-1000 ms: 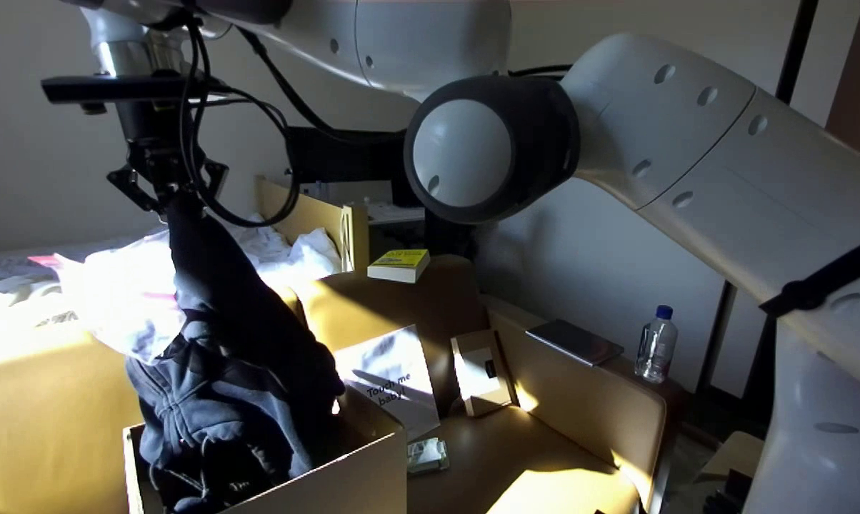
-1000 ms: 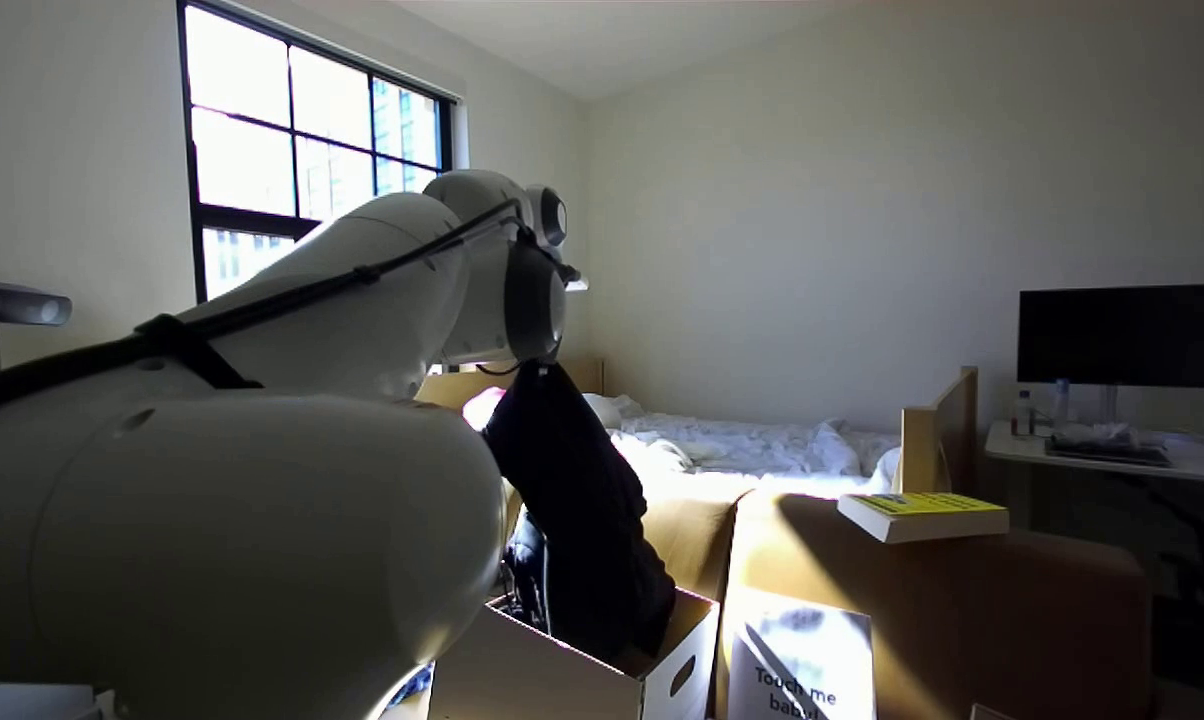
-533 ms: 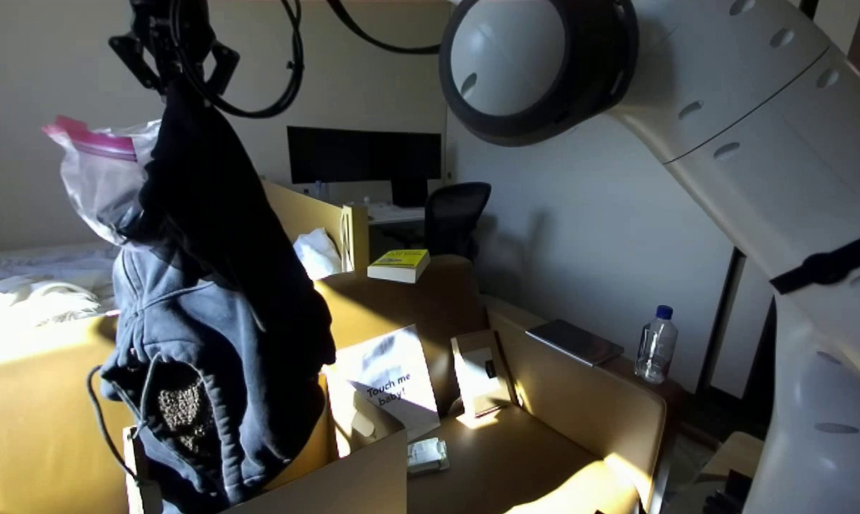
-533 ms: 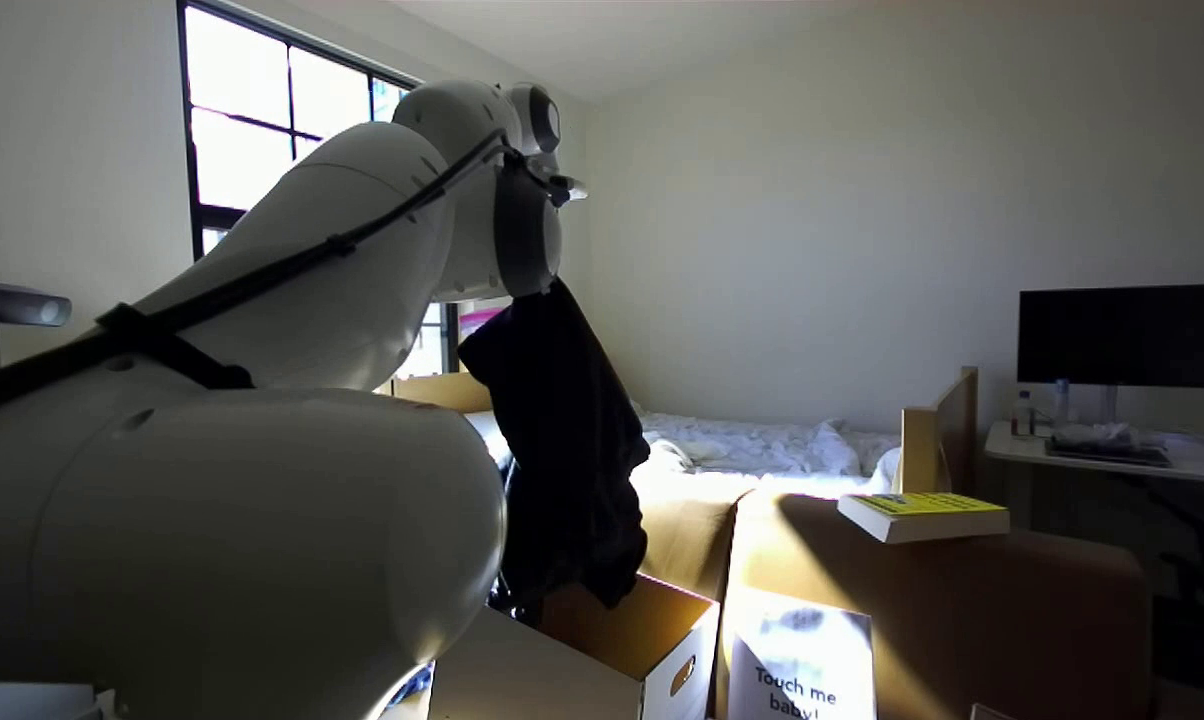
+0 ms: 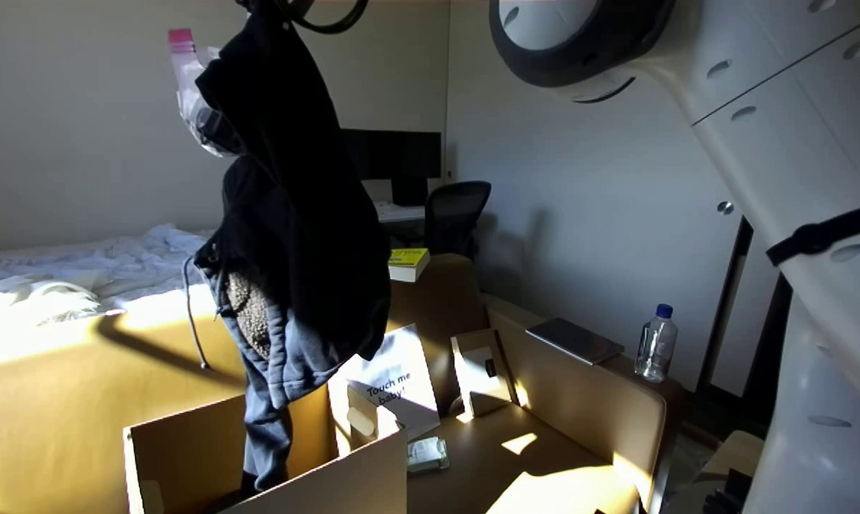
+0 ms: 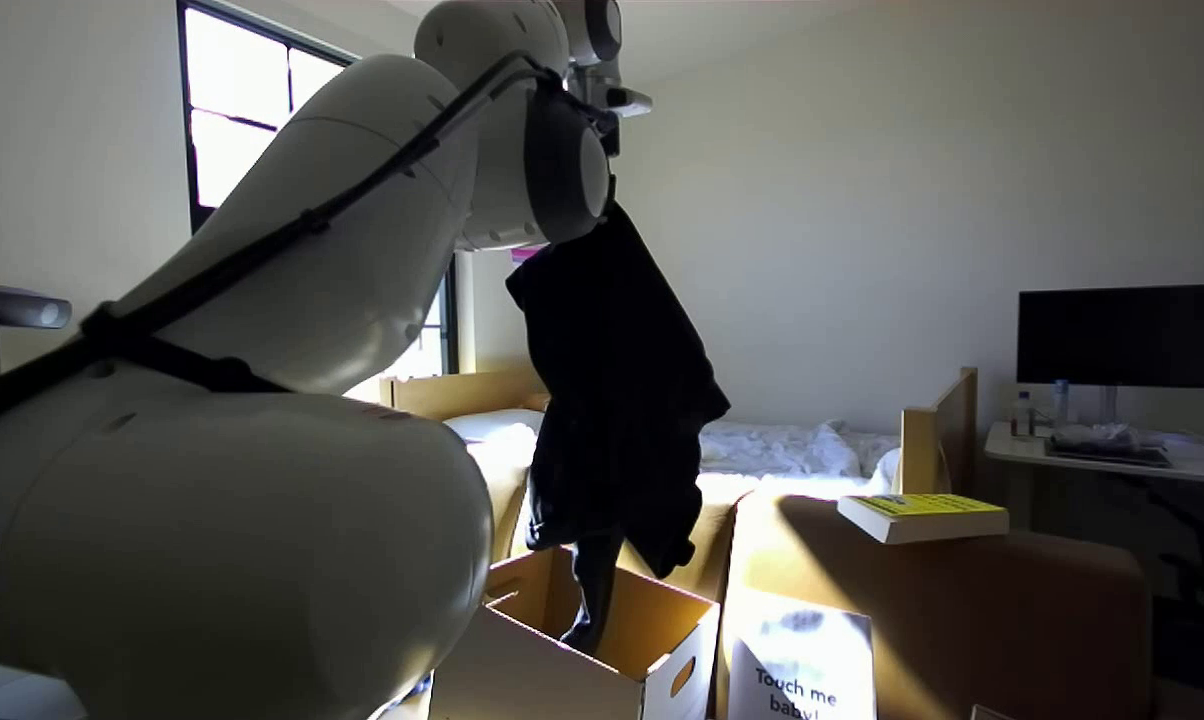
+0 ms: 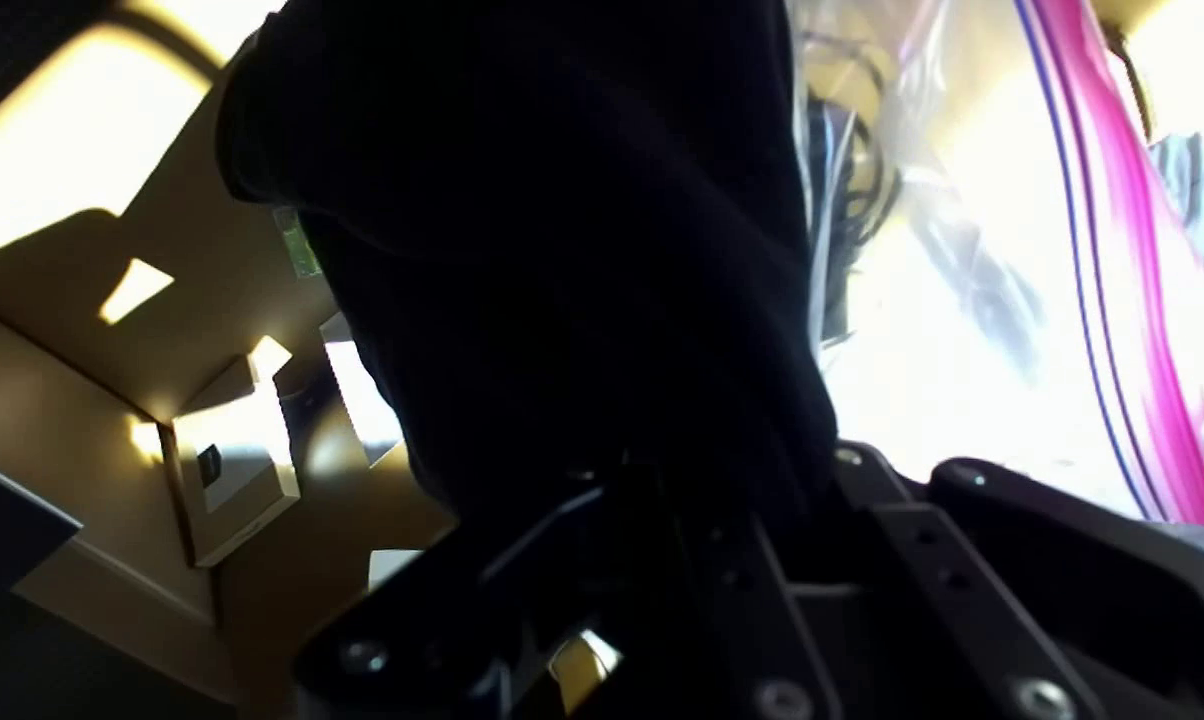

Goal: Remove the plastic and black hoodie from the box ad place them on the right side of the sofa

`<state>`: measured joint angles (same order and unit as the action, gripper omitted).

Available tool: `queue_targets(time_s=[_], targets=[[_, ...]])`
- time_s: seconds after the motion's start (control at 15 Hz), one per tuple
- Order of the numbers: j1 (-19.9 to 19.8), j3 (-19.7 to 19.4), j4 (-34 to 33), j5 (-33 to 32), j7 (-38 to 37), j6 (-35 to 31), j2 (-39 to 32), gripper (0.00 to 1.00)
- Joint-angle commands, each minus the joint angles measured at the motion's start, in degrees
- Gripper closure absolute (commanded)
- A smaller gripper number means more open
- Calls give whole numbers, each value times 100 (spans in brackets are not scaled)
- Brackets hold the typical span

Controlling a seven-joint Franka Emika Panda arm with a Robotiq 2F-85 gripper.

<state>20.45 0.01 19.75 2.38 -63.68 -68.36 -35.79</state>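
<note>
The black hoodie (image 5: 308, 214) hangs from my gripper above the open cardboard box (image 5: 323, 475). One long part hangs down inside the box walls. The hoodie also shows in an exterior view (image 6: 612, 400) over the box (image 6: 552, 675). A clear plastic bag with a pink zip strip (image 5: 205, 107) hangs against the hoodie's upper side; cables show inside it in the wrist view (image 7: 962, 260). My gripper (image 7: 722, 475) is shut on bunched dark cloth; the fingertips are partly hidden. Whether it also pinches the bag cannot be seen. The brown sofa (image 5: 473, 446) holds the box.
On the sofa stand a white "Touch me baby!" sheet (image 5: 394, 378), a small box (image 5: 483, 375) and a small pack (image 5: 426, 455). A yellow-white book (image 5: 408, 265) lies on the backrest. A bottle (image 5: 656, 346) and a dark flat slab (image 5: 574, 340) are on the armrest.
The arm has risen, lifting the hoodie and bag most of the way out of the box. In both exterior views they have also shifted right over the last half second.
</note>
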Motion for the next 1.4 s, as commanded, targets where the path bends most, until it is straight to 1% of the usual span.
queue_targets(time_s=[0.0, 0.27, 0.47, 0.73, 0.8, 1.33], targets=[[-1046, 318, 30, 617, 27, -178, 136, 96], [-2168, 480, 81, 1224, 142, -279, 139, 96], [-2866, 599, 74, 1602, 304, -444, 135, 96], [-3552, 756, 84, 2049, 480, -704, 181, 96], [-3699, 775, 112, 2154, 351, -734, 202, 96], [-4771, 1060, 173, 2995, 268, -1014, 143, 96]])
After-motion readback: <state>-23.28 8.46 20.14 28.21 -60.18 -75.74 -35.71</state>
